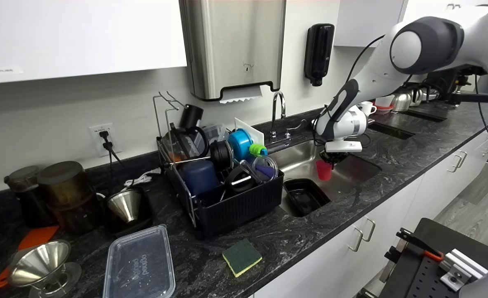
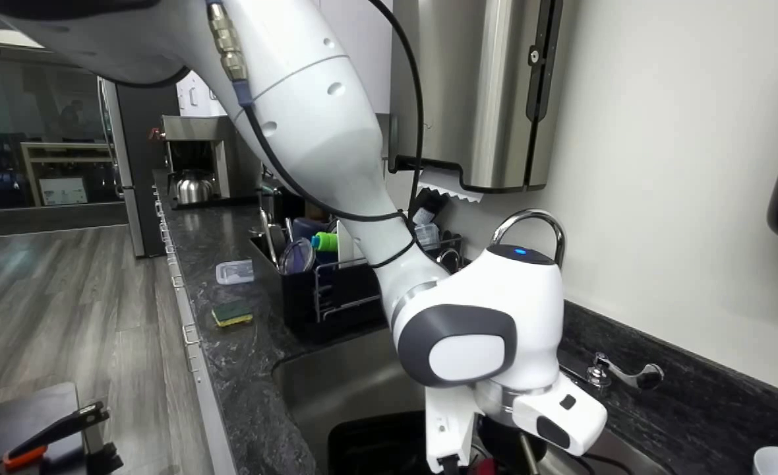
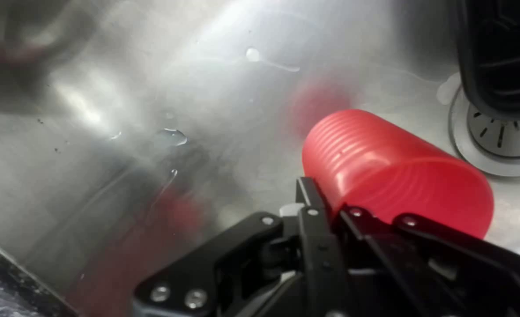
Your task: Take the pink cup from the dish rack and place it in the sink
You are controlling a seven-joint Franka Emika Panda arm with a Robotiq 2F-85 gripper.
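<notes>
The pink cup, looking red-pink, hangs inside the sink (image 1: 297, 154) in an exterior view (image 1: 323, 170). In the wrist view the cup (image 3: 361, 143) is tilted, its open mouth toward the lower right. My gripper (image 3: 330, 200) is shut on the cup's wall near the rim, one finger outside and one inside the mouth. A blurred red reflection shows on the sink floor apart from the cup's base, so the cup seems a little above the floor. In an exterior view only a sliver of the cup (image 2: 484, 467) shows below the gripper. The dish rack (image 1: 240, 207) stands beside the sink.
A black tub (image 1: 306, 196) lies in the sink next to the rack side; it also shows in the wrist view (image 3: 502, 57) near the drain (image 3: 502, 136). The faucet (image 1: 275, 111) stands behind the sink. A sponge (image 1: 242, 256) lies on the counter (image 1: 293, 244).
</notes>
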